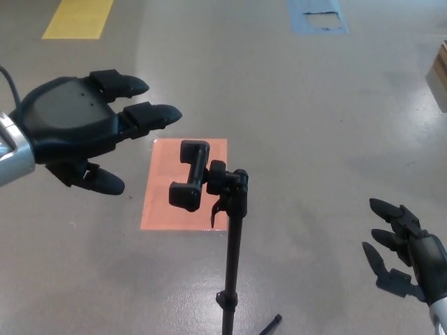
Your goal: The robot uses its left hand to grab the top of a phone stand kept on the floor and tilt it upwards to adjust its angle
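Observation:
A black phone stand (232, 230) rises from the floor at the bottom centre, its pole upright. At its top sits the empty phone clamp (193, 175), tilted and facing left over an orange floor patch (184, 183). My left hand (80, 129) hovers up and to the left of the clamp, open, fingers spread and pointing right, a short gap away from it. My right hand (403, 249) hangs open at the lower right, far from the stand.
Grey shiny floor all around. A yellow marking (77, 18) lies at the top left and a blue marking (318, 17) at the top right. A wooden object (439, 73) shows at the right edge. One tripod leg (270, 324) pokes out near the bottom.

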`<state>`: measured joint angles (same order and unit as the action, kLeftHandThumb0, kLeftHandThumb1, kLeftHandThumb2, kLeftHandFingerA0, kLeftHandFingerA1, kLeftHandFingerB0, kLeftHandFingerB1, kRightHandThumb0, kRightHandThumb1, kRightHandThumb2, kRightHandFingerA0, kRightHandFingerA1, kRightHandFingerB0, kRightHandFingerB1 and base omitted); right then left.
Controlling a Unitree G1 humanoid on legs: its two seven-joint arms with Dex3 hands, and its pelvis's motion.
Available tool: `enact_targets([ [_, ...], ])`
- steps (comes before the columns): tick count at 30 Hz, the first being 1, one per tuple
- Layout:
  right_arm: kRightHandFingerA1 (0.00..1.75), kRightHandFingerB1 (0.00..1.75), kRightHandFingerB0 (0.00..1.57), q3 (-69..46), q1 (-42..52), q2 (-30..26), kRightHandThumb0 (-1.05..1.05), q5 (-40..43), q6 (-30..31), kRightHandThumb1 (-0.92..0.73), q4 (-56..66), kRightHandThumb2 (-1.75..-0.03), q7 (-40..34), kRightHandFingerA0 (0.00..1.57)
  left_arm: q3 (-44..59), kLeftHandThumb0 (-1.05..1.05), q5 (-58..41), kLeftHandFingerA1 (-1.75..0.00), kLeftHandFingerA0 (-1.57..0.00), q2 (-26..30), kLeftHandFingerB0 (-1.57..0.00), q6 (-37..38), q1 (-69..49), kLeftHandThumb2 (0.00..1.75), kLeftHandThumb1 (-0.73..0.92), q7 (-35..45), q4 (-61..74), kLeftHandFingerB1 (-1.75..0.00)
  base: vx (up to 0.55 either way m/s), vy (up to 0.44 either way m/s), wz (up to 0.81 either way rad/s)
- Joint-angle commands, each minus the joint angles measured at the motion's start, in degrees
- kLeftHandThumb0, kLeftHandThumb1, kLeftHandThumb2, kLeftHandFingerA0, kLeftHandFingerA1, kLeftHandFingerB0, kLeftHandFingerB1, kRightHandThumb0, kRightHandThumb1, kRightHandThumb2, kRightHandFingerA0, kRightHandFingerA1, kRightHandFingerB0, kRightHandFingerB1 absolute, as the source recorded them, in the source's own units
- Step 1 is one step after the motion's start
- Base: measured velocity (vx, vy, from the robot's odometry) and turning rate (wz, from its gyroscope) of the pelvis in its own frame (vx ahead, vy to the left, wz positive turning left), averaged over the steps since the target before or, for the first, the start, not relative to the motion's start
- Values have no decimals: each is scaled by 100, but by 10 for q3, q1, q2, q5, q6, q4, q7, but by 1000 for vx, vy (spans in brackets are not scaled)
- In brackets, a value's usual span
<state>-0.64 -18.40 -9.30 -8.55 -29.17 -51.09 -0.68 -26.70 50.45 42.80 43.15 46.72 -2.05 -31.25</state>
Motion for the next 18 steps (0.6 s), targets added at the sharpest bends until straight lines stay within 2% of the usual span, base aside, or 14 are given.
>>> enact_targets([
  [1,46,40,11,0,-1,-10,-69,-3,-11,-67,-3,-91,-10,21,-10,-86,36,-25,-6,8,0,21,14,107,68,-37,-5,-18,0,0,0],
  [3,45,40,11,-1,-2,-11,-69,-1,-9,-67,-3,-89,-7,20,-11,-87,37,-25,-8,7,0,23,16,107,68,-38,-6,-17,0,0,0],
  [4,37,29,16,-2,-2,-10,-64,1,-10,-81,-4,-63,-7,28,-14,-88,41,-26,-11,7,0,23,18,107,68,-43,-6,-17,0,0,0],
  [5,37,29,16,-2,-2,-10,-64,1,-11,-81,-4,-63,-7,28,-15,-88,42,-26,-11,7,0,23,19,107,68,-45,-6,-17,0,0,0],
  [6,37,29,16,-2,-2,-10,-64,2,-11,-81,-4,-63,-7,28,-15,-91,41,-24,-13,7,0,23,19,67,86,-45,-7,-18,0,0,0],
  [9,37,29,16,-1,-3,-10,-64,0,-11,-82,-6,-63,-7,28,-18,-88,41,-24,-8,8,0,21,20,66,85,-39,-1,-15,0,0,0],
  [10,37,29,16,-3,-3,-10,-64,3,-11,-81,-7,-63,-5,27,-18,-91,42,-24,-12,7,0,21,19,107,70,-39,4,-14,0,0,0],
  [13,37,29,16,-2,-3,-9,-65,2,-11,-81,-6,-63,-6,28,-17,-96,39,-21,-11,6,0,21,18,107,73,-36,4,-10,0,0,0],
  [14,45,40,12,-2,-4,-10,-69,2,-11,-67,-4,-89,-6,20,-15,-88,34,-25,-11,3,0,25,18,65,82,-36,6,-21,0,0,0],
  [15,45,40,12,-2,-4,-10,-69,2,-11,-67,-4,-89,-5,20,-14,-88,33,-25,-11,3,0,27,18,65,82,-37,7,-21,0,0,0],
  [16,37,29,16,-3,-4,-10,-65,2,-11,-81,-5,-63,-5,28,-13,-88,33,-25,-11,2,0,28,18,65,82,-39,8,-21,0,0,0],
  [18,37,29,16,-4,-5,-9,-65,4,-13,-81,-8,-63,-4,27,-12,-87,30,-25,-13,1,-1,30,17,66,80,-40,11,-22,0,0,0],
])
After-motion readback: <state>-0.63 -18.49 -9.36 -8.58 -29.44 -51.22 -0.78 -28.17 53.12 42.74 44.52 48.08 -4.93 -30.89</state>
